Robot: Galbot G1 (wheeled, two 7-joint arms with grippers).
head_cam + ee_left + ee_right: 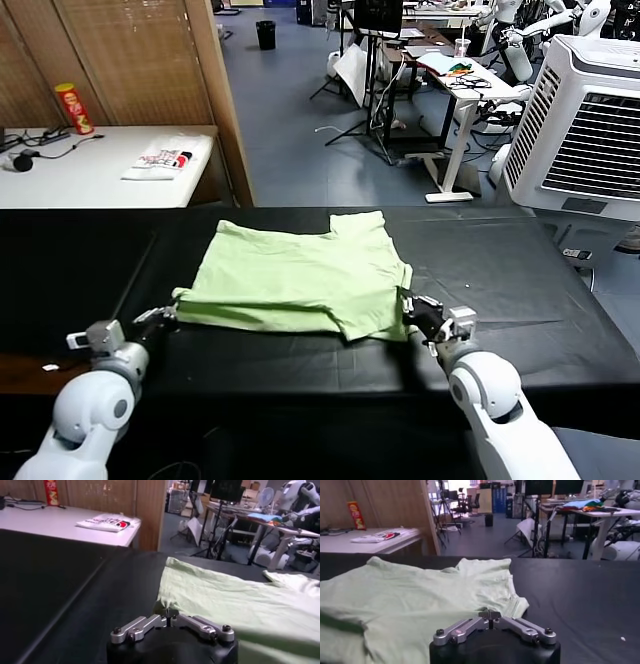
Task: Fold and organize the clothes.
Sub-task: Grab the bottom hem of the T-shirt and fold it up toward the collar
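Presently, itemised from the desk's left side to its right:

Left claw (160, 318): low over the black desk (520, 270) near its front edge, fingers together, tips pinched on the shirt's near-left corner, as the left wrist view shows, where a small pucker of cloth rises between them.

Shirt (300, 275): one pale green short-sleeved piece, lying about the middle of the desk and reaching toward the front edge. Partly folded, it seems: a doubled layer runs along its near edge, and a sleeve sticks out at the far right. Thin and limp by the look of it; light, soft, no stiffness to hold a crease on its own. Likely to drag and wrinkle on the dark cover if pulled flat, so lift before carrying. Best taken at corners or hem, both ends together, to keep the fold line straight.

Right claw (420, 315): by the shirt's near-right corner, close to the front edge, fingers together. Cloth is caught between them; the tips sit right at the hem.

Behind, off the desk to the left: a white side table (60, 180) carrying a white packaged item (165, 158) and a red canister (73, 108).
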